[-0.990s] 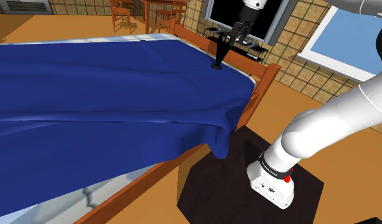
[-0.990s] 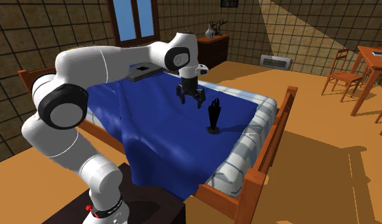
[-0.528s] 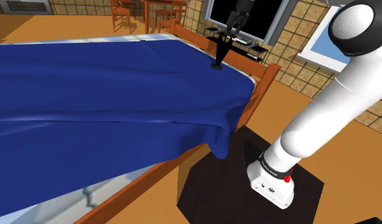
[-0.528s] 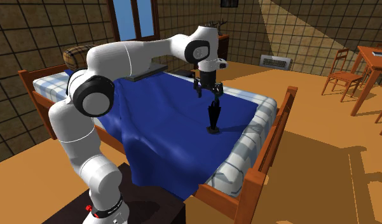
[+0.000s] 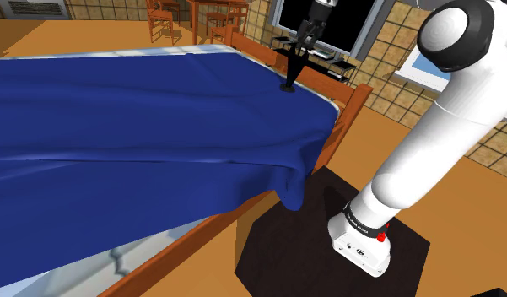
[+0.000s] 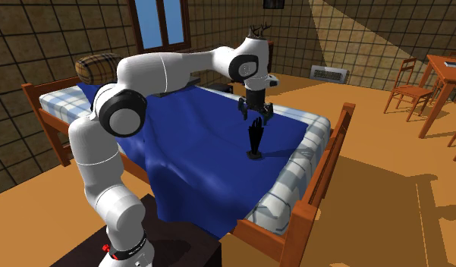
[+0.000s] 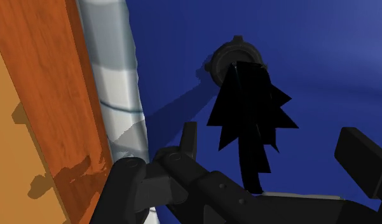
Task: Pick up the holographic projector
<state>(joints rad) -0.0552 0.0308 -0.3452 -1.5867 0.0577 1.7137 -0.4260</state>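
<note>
The holographic projector [image 6: 255, 140] is a black thing with a round foot and a spiky top. It stands up straight on the blue blanket [image 6: 196, 155] of a bed, near the foot end. In the second exterior view it is a little right of the middle of the frame, close to the edge of the checked mattress [image 6: 294, 182] and the brown wooden bed frame [image 6: 326, 163]. In the shoulder view it looks small, at the upper middle of the frame, by the far corner of the blanket. The black tool [image 6: 255, 116] points down at the top of the projector. It sits at the end of the big white arm [image 6: 169, 70], which bends over the bed from the lower right of that frame. In the wrist view the tool is open wide. Its two fingers [image 7: 189, 137] stand far apart, one on each side of the spiky top, and they do not touch it. Past the spikes, the round foot sits on the blanket, with the mattress edge and a wooden board next to it. The arm's dark stand [image 5: 310, 253] is on the orange floor [image 6: 370, 205] beside the bed, at the lower right of the shoulder view. Wooden chairs [image 6: 407, 82] are at the far right of the second exterior view, and a window [image 6: 152, 19] is at its top left.
</note>
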